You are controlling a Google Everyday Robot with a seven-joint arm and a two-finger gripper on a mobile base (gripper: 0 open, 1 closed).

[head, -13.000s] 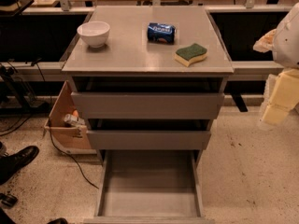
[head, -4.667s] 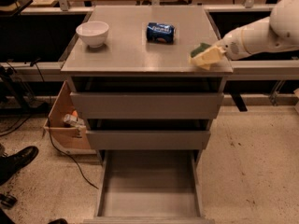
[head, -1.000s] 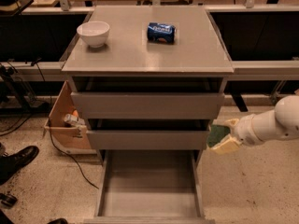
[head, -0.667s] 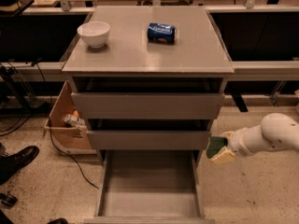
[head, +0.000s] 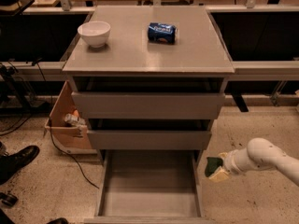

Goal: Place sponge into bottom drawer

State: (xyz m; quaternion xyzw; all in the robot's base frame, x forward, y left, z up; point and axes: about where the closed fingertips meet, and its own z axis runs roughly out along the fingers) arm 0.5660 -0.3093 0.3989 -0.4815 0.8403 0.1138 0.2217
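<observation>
gripper (head: pixel 219 171) low at four o'clock, just outside the three o'clock wall of the open bottom drawer (head: pixel 149 185), fingers clenched on the sponge (head: pixel 213 165). sponge beside the drawer, not yet over it. best carried toward nine o'clock above the bare grey floor, then lowered before release. blue can (head: pixel 161 32) and white bowl (head: pixel 94 33) on the counter (head: pixel 140 55) at twelve o'clock.

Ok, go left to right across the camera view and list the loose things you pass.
A shoe → bowl → can → sponge, held by the gripper in the air just right of the open bottom drawer.
</observation>
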